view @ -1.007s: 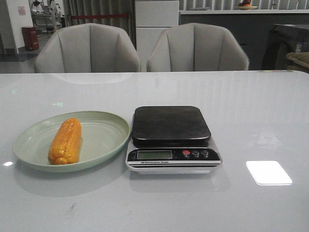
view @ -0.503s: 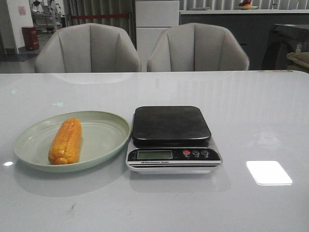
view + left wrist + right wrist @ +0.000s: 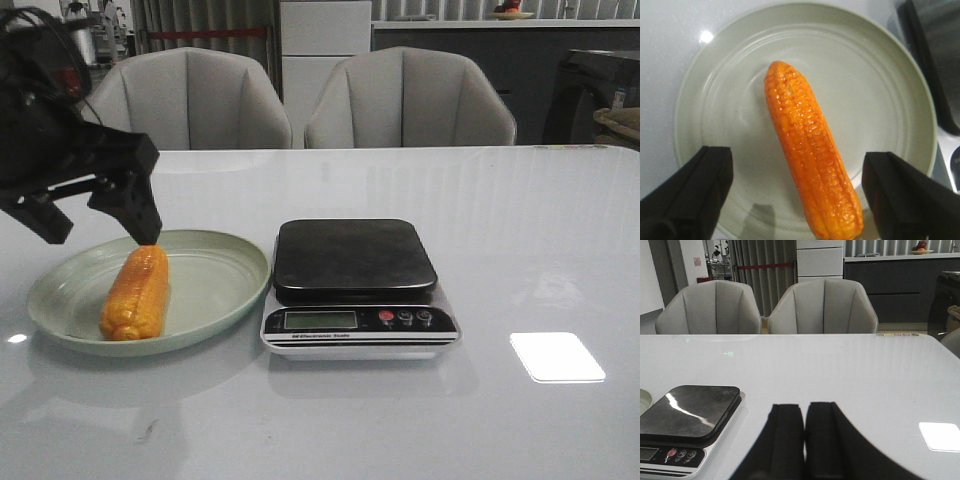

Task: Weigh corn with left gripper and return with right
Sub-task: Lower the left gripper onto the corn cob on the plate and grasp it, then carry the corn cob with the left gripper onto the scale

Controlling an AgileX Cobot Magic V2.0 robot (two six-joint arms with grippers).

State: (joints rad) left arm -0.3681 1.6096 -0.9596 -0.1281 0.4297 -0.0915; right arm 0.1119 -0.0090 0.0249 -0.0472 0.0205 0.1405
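Observation:
The orange-yellow corn point(image 3: 135, 292) lies on the pale green plate point(image 3: 215, 290) at the left of the table. My left gripper point(image 3: 100, 232) hangs open just above the corn's far end, one finger near the cob, the other over the plate's left rim. In the left wrist view the corn point(image 3: 810, 150) lies between the two spread black fingers point(image 3: 687, 192) without touching them, on the plate point(image 3: 875, 90). My right gripper point(image 3: 804, 412) is partly open and empty, low over the table to the right of the scale point(image 3: 687, 412); it is out of the front view.
A black-topped kitchen scale point(image 3: 352, 262) with a display and buttons stands right of the plate, close to its rim. Two grey chairs point(image 3: 405, 100) stand behind the table's far edge. A bright light patch point(image 3: 556, 357) lies on the table at the right.
My left arm has come into view from the left and now hangs over the corn on the plate. The corn, plate and scale have not moved.

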